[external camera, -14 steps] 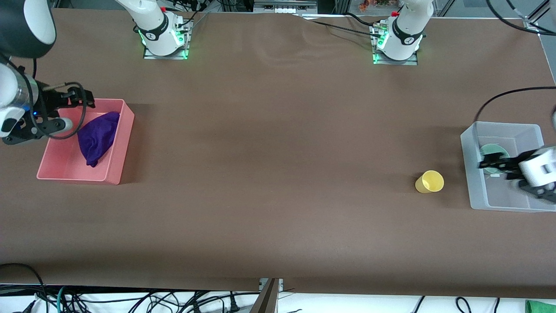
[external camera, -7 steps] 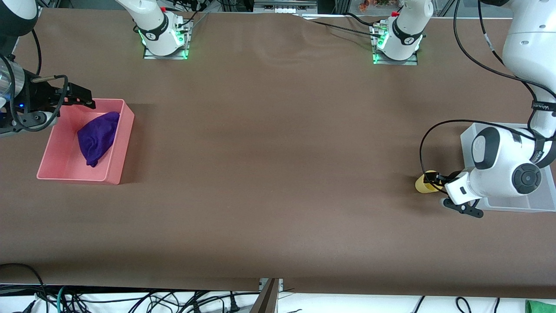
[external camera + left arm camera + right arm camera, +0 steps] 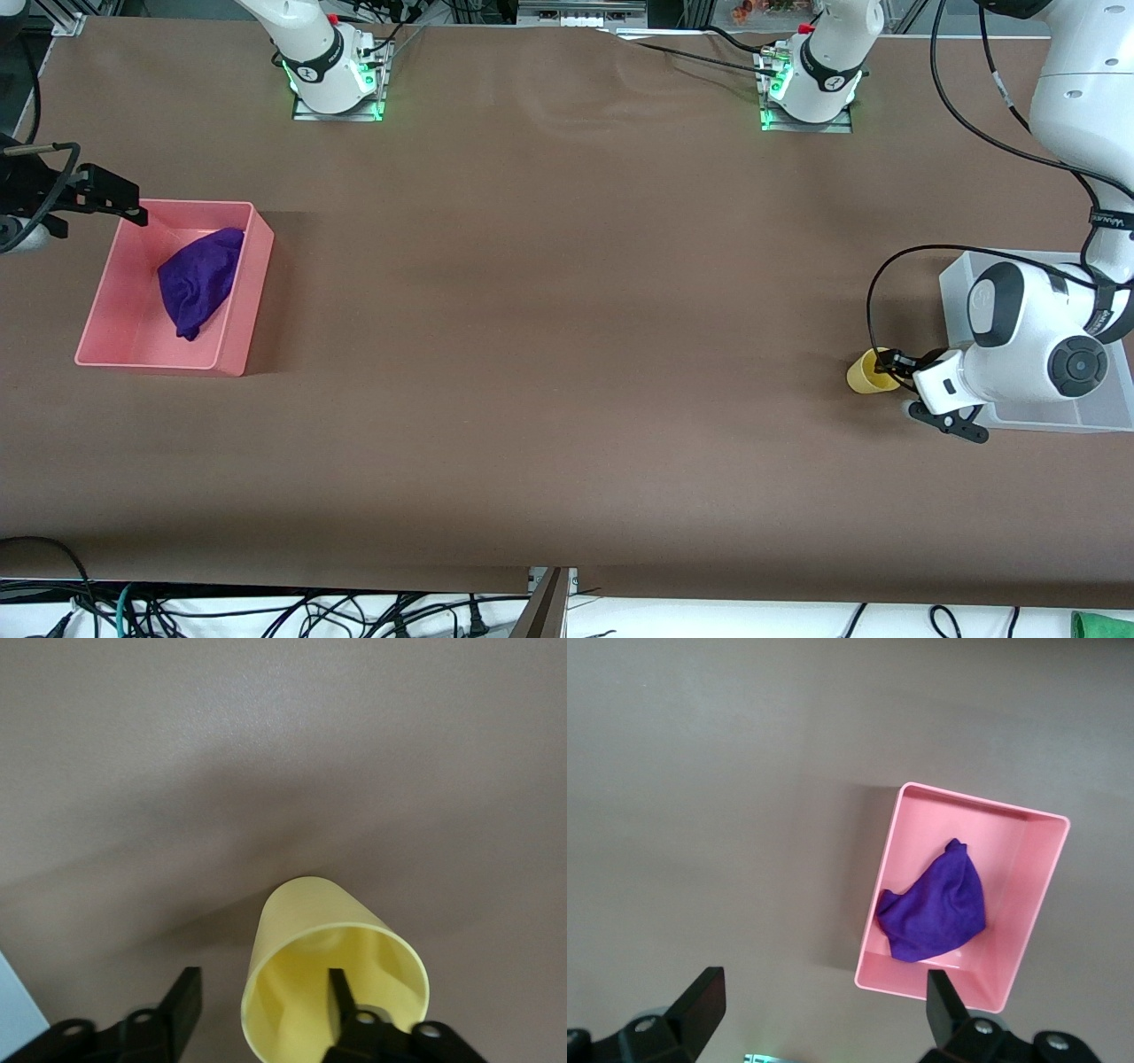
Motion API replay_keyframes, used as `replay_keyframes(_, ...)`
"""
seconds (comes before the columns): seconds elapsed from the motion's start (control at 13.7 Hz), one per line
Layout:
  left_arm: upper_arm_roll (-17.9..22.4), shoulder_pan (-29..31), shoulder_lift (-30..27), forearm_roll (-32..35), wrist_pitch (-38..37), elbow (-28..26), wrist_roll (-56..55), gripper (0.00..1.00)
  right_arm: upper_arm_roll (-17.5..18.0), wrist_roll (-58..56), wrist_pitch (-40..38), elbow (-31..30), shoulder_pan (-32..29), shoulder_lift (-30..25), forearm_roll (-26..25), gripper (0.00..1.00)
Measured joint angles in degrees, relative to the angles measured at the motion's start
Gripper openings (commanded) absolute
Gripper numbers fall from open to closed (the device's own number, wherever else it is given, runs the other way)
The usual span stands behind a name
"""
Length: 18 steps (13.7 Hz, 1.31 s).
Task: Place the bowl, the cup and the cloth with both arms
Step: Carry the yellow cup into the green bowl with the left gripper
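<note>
The yellow cup (image 3: 861, 374) stands on the table beside the clear grey bin (image 3: 951, 301), toward the left arm's end. My left gripper (image 3: 889, 363) is at the cup's rim and open. In the left wrist view one finger is inside the cup (image 3: 301, 930), the other is outside, and the left gripper (image 3: 261, 1005) straddles the wall. The purple cloth (image 3: 199, 279) lies in the pink bin (image 3: 257, 266). My right gripper (image 3: 131, 208) is open and empty over the bin's corner. The right wrist view shows the right gripper (image 3: 824, 1005), the cloth (image 3: 935, 904) and the bin (image 3: 1036, 904). The bowl is hidden by the left arm.
The two arm bases (image 3: 335, 84) (image 3: 806, 97) stand along the table's edge farthest from the front camera. The left arm's white wrist (image 3: 1028, 354) covers most of the grey bin. Brown table (image 3: 567, 354) lies between the two bins.
My left gripper left the grey bin and came to the yellow cup, one finger now inside it. My right gripper drew away from the pink bin toward the table's end.
</note>
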Motion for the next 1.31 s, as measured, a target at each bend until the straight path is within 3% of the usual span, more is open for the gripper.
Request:
replay_keyframes(0.51, 0.02, 0.02, -0.63, 0.01, 0.11, 1.11, 0.09, 0.00, 2.73, 4.53, 1.10, 0.00, 0.10, 0.14, -0.69, 1.00)
replay_keyframes(0.8, 0.28, 0.83, -8.27, 0.15, -8.86, 3.75, 5.36, 0.00, 2.67, 4.55, 1.40, 0.17, 0.13, 0.14, -0.96, 1.00)
replay_keyframes(1.02, 0.96, 6.63, -13.39, 0.23, -14.33, 3.88, 17.16, 0.00, 2.78, 4.55, 1.69, 0.19, 0.20, 0.17, -1.02, 1.00)
replay_keyframes(1.31, 1.21, 15.75, -13.44, 2.91, -15.08, 0.39, 27.62, 0.00, 2.91, 4.55, 1.76, 0.19, 0.26, 0.27, -1.08, 1.00)
